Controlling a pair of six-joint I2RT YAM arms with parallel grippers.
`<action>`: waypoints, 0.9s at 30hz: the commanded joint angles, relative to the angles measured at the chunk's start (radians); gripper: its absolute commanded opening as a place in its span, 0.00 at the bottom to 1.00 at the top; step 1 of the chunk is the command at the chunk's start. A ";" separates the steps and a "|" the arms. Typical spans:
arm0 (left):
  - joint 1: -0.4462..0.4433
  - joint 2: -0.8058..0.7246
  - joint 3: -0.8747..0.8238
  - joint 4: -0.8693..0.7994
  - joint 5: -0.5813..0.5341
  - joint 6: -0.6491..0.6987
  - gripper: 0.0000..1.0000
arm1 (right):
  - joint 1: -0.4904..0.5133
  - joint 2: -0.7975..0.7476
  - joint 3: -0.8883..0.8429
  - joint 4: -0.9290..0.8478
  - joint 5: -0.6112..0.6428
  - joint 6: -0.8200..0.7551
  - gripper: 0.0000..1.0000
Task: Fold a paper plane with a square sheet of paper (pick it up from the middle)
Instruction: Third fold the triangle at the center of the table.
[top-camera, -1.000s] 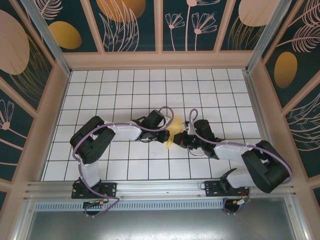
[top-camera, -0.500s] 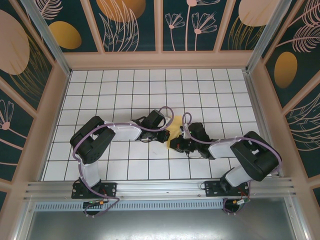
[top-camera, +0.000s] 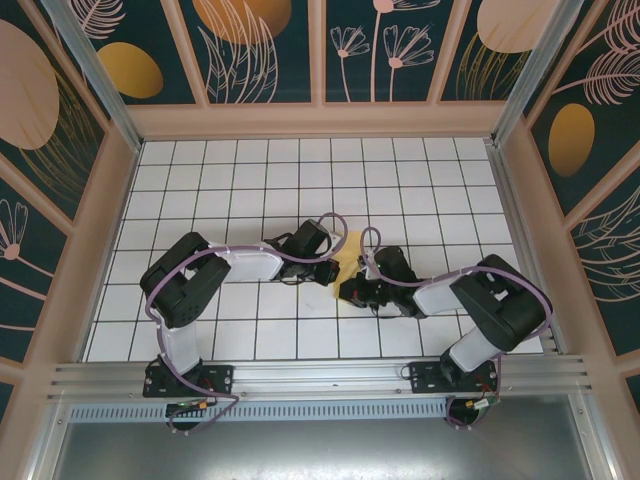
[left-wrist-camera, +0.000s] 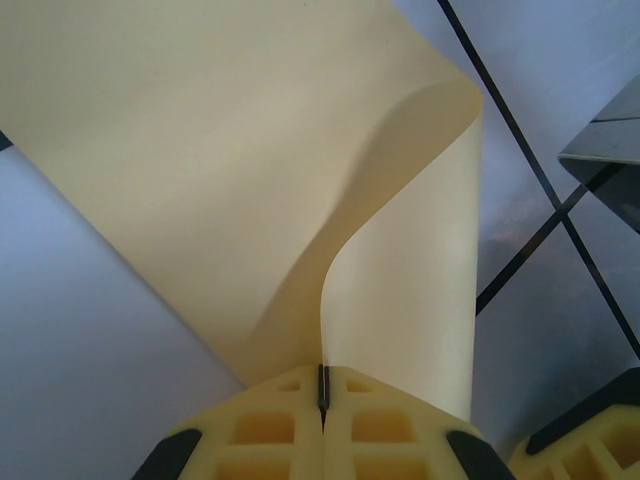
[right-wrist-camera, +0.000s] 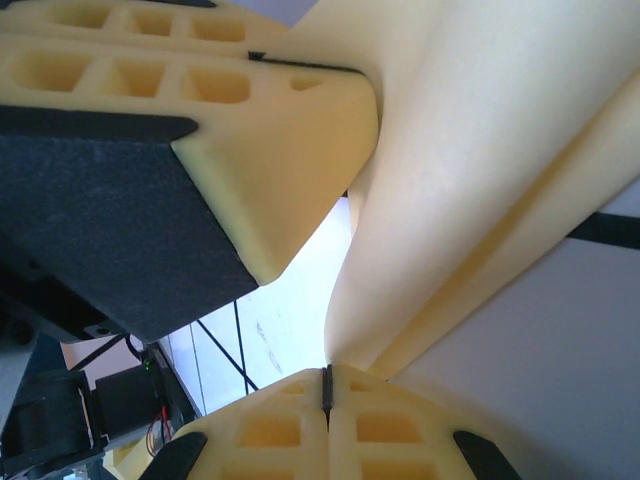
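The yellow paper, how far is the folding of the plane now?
Done: the sheet of paper is picked up, pinched by the left hand and the right hand, both shut. In hand: it bends in a soft curve between them. Left: the folds themselves; the sheet is not yet a pointed plane.

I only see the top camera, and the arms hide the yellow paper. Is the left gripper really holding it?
Observer: Yes. In the left wrist view the left gripper is shut on the edge of the square sheet of paper.
Operator: Is it lying flat?
Observer: No. One side bends over in a soft curve just above the grip.
Operator: What's the other arm doing?
Observer: In the right wrist view the right gripper is shut on the paper too, fingertips pressed together.
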 joint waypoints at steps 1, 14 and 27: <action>0.005 0.043 -0.015 -0.040 -0.017 0.007 0.07 | 0.003 0.018 0.021 0.033 -0.018 -0.023 0.00; 0.005 0.042 -0.014 -0.042 -0.017 0.008 0.07 | 0.002 0.034 0.038 -0.017 0.000 -0.033 0.00; 0.005 0.041 -0.014 -0.042 -0.014 0.007 0.07 | 0.003 -0.075 0.053 -0.093 0.024 -0.058 0.00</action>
